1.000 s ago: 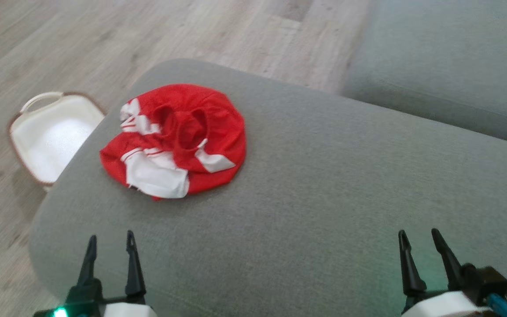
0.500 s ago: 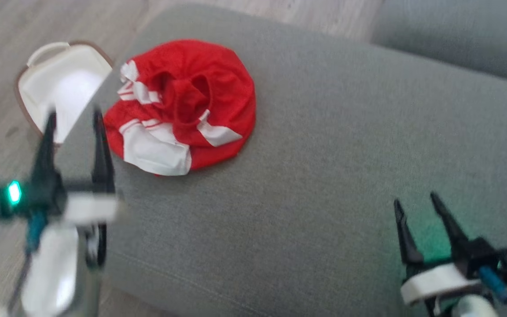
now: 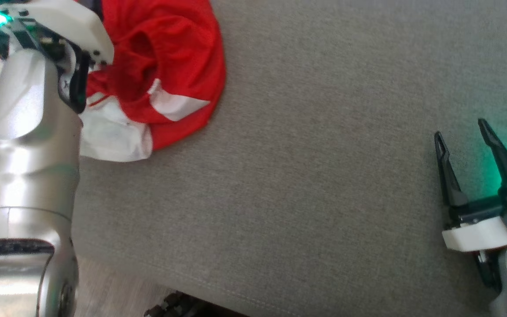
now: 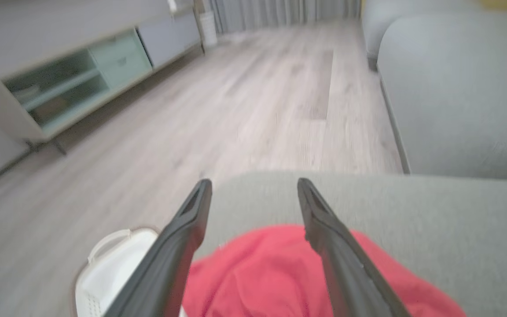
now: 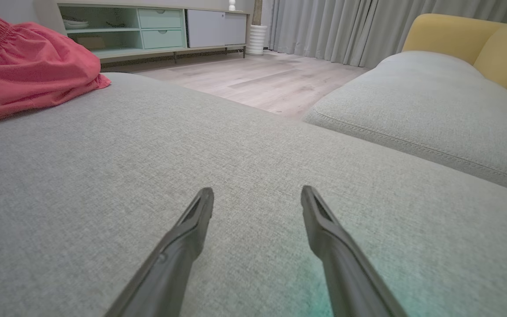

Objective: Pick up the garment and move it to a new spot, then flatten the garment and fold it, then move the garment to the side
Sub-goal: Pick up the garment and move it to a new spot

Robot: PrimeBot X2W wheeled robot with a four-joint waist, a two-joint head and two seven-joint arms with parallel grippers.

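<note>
Garment point(image 3: 165, 66) lies crumpled at the grey cushion's point(image 3: 315, 185) left end, ungrasped.
Left gripper point(image 4: 253, 182) has come up from the near edge to hover over the red cloth, fingers spread (head camera tilted too); right gripper point(image 3: 460, 127) also spread, well apart from it.

The grey cushion point(image 3: 324, 176) is seen by the head camera from above, steeply downward and from near. The left wrist camera is held above the red garment point(image 4: 271, 273) and is directed along the fingers of the left gripper point(image 4: 253, 181), over the cushion edge to the wooden floor point(image 4: 236, 110). The right wrist camera is kept low over the cushion and is faced across it toward the cabinet point(image 5: 148, 26). The garment and the cushion are shared by all three views.
</note>
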